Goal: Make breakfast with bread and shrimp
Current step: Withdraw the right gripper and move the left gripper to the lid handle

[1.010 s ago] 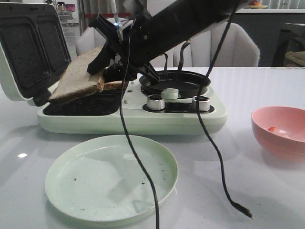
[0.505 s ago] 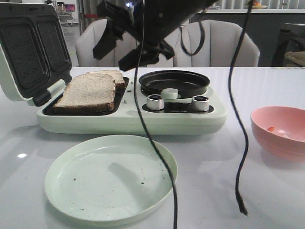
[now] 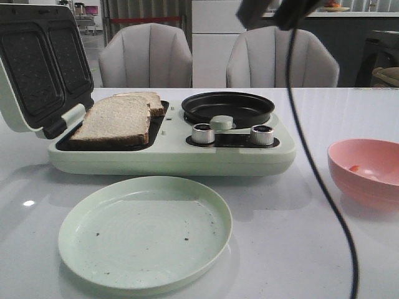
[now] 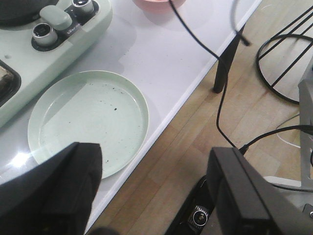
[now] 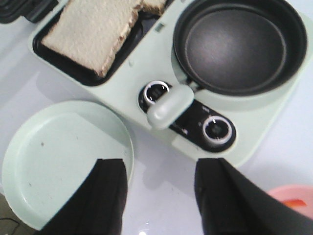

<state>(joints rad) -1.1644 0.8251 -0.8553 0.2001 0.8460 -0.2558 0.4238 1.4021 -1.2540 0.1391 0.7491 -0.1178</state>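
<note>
We note both slices of bread [image 3: 118,118] now lie flat in the grill tray [image 3: 103,144], released a moment ago. The right hand [image 5: 159,196] has risen clear, open and empty; the left hand [image 4: 151,196] is also open. Shrimp [image 3: 355,168] remain in the pink bowl [image 3: 368,177], so we judge them the next item.

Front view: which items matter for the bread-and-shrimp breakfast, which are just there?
In play:
bread, two slices on the open sandwich maker's grill plate
shrimp in the pink bowl
black pan
green plate
right gripper, open

Just there:
two grey chairs
dangling cable
</note>
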